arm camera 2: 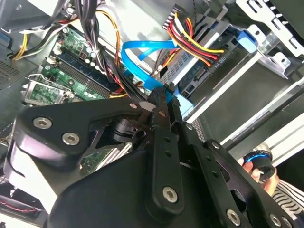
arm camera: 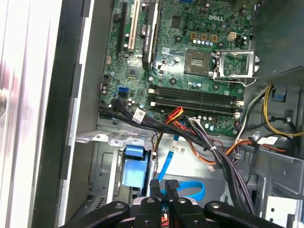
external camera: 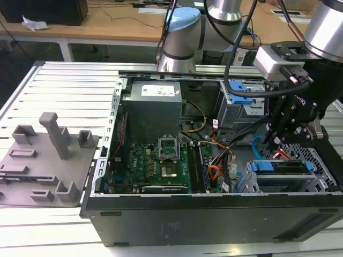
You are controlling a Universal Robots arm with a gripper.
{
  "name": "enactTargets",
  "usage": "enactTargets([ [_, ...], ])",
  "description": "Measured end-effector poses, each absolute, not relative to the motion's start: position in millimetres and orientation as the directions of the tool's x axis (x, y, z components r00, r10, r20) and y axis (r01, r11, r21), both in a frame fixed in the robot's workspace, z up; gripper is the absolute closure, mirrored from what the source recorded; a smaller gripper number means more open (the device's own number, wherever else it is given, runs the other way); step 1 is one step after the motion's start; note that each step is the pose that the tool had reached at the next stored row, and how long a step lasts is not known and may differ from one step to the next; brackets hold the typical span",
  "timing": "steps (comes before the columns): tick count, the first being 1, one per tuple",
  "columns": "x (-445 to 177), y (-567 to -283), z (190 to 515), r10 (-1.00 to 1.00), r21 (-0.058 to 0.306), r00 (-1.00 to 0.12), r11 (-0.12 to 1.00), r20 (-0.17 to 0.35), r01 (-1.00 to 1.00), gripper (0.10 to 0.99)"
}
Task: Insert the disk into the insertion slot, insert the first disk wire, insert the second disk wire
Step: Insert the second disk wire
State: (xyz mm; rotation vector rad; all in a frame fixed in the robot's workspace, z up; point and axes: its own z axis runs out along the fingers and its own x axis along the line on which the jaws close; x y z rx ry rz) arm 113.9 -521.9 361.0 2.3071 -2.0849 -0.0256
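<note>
In the exterior view, an open computer case [external camera: 214,160] is seen lying on a slatted counter [external camera: 64,85]. The disk [external camera: 283,167], in its blue carrier, is seated in the insertion slot [external camera: 316,176] at the corner of the case toward the exterior view's right. The end effector [external camera: 274,140] is poised just above the disk's rear end, beside the second disk wire [external camera: 256,145], whose light-blue loop is partly hidden behind it. Its fingertips are too dark to be separated here.

In the second wrist view, the end effector [arm camera 2: 162,97] is seen clenched, the fingers [arm camera 2: 160,107] pressed together on the dark plug end of the second disk wire [arm camera 2: 142,50], which loops up toward the motherboard [arm camera 2: 78,61]. The plug itself is largely covered by the fingers. A red-and-yellow bundle of cables [arm camera 2: 202,45] reaches the disk's rear edge.

In the first wrist view, the end effector [arm camera: 164,186] is cut off by the frame, and the second disk wire [arm camera: 190,187] curves beside it, below the motherboard [arm camera: 185,52].
</note>
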Motion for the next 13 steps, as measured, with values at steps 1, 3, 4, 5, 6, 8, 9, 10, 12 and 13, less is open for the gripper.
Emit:
enactTargets([
  [1,114,-525,361,-0.995,0.035,0.101,-0.101,0.009,-0.994,0.925],
  [3,114,-529,361,-0.995,0.035,0.1,-0.1,0.009,-0.994,0.925],
  [4,115,-530,360,-0.996,0.035,0.092,-0.092,0.009,-0.995,0.925],
  [5,115,-530,360,-0.997,0.035,0.071,-0.071,0.01,-0.997,0.925],
  [6,115,-530,359,-0.999,0.035,0.043,-0.043,0.01,-0.998,0.925],
  [8,118,-530,357,-1.0,0.035,-0.004,0.004,0.009,-0.999,0.925],
  [9,120,-530,357,-1.0,0.035,-0.004,0.005,0.009,-0.999,0.925],
  [10,122,-531,356,-1.0,0.035,-0.004,0.005,0.009,-0.999,0.925],
  [12,124,-534,354,-1.0,0.035,-0.005,0.005,0.009,-0.999,0.925],
  [13,124,-535,354,-1.0,0.035,-0.005,0.005,0.009,-0.999,0.925],
])
